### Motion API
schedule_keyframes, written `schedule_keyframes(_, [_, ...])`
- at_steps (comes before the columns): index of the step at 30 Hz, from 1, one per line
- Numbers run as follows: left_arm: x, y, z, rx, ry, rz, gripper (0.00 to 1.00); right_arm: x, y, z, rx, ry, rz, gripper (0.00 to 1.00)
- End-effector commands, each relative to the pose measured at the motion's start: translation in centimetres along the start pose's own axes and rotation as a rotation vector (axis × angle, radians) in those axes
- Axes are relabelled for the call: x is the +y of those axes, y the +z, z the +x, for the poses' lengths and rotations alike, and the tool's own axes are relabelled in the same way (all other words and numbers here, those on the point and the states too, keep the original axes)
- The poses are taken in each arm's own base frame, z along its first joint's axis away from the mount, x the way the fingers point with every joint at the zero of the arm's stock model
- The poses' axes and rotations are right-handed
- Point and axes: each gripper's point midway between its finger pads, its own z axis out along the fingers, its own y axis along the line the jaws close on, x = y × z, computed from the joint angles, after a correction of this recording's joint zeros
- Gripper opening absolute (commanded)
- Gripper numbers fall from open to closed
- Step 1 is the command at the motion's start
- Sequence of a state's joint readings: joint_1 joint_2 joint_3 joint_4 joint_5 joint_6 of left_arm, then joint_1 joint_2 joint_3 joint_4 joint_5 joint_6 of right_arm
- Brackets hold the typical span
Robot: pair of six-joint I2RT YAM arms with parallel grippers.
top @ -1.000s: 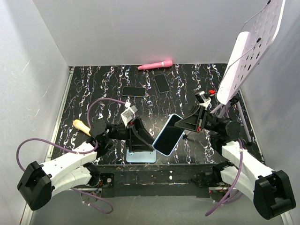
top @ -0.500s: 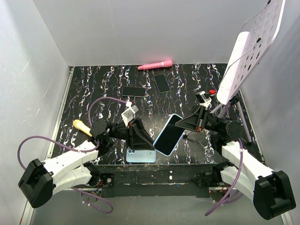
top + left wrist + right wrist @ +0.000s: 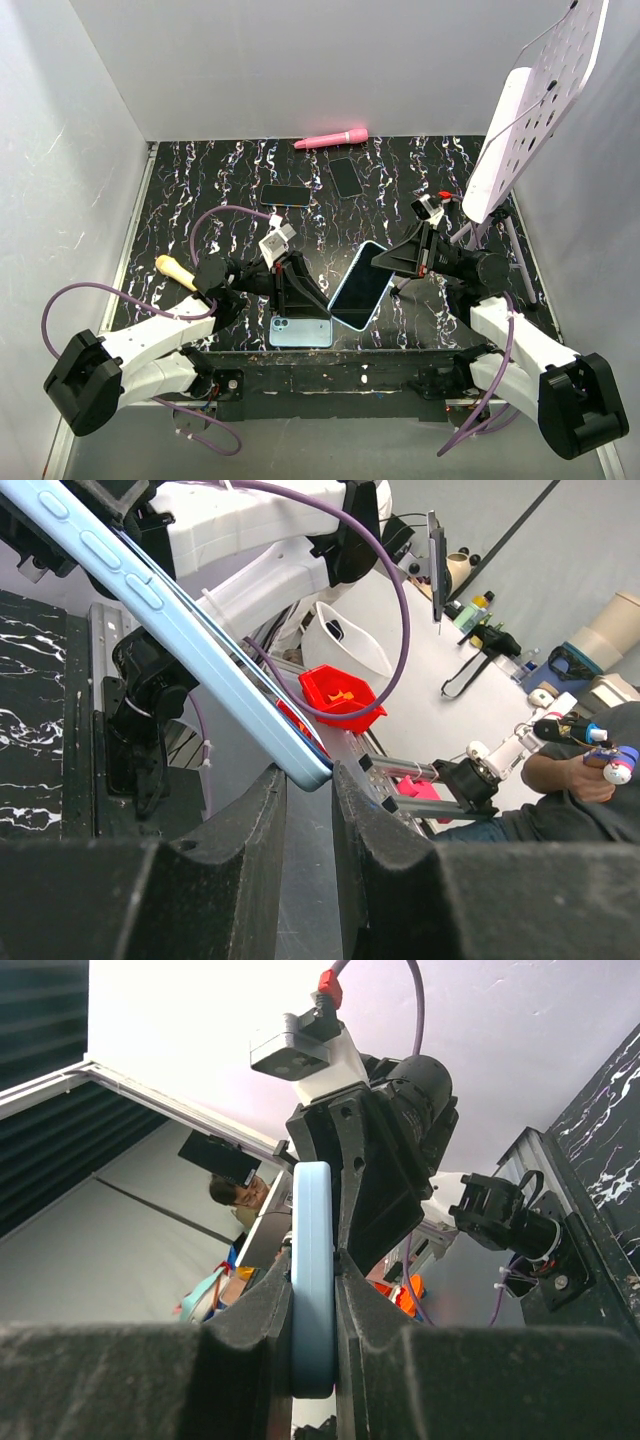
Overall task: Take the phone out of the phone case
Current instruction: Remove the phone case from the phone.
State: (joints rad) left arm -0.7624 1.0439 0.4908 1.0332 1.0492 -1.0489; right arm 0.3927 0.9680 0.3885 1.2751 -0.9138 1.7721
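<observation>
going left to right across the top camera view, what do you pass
orange-handled tool → dark phone lying flat → tilted blue phone → white perforated board

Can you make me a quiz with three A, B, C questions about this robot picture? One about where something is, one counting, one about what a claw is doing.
1. Where is the pink stick?
A at the back
B at the front
C in the middle
2. How many dark phones lie flat near it?
A one
B two
C four
3. The right gripper is
A wide open
B shut on the blue phone
C holding the pink stick

Answers: 1 A, it lies along the table's far edge. 2 B, two lie there. 3 B, its fingers squeeze the phone's edge.
</observation>
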Motion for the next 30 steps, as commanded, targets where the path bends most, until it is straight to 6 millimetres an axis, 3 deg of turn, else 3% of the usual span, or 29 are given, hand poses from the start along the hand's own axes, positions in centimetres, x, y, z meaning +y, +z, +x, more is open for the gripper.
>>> schedule_keyframes(1, [0.0, 0.1, -0.2, -0.010, 0.048, 0.009, 0.18, 6.3, -0.3, 0.5, -0.038, -0.188, -0.233, 0.01])
schedule_keyframes(7, [-0.2, 0.1, -0.4, -0.030, 0.081, 0.018, 0.10, 7.1, -0.4, 0.5, -0.043, -0.187, -0.252, 0.01])
schedule_keyframes(13, [1.1, 0.3, -0.5, -0.031, 0.072, -0.014, 0.00, 8.5, -0.4, 0.8, -0.039, -0.200, -0.281, 0.01])
schedule_keyframes(17, [1.9, 0.2, -0.3, -0.049, 0.077, -0.043, 0.00, 9.5, -0.5, 0.6, -0.048, -0.185, -0.304, 0.01])
schedule_keyframes(21, [1.5, 0.1, -0.7, -0.080, 0.125, -0.021, 0.00, 10.1, -0.4, 0.6, -0.042, -0.151, -0.314, 0.01])
schedule_keyframes(30, [2.4, 0.8, -1.7, -0.097, 0.132, -0.014, 0.00, 10.3, -0.5, 0.6, -0.047, -0.101, -0.323, 0.01])
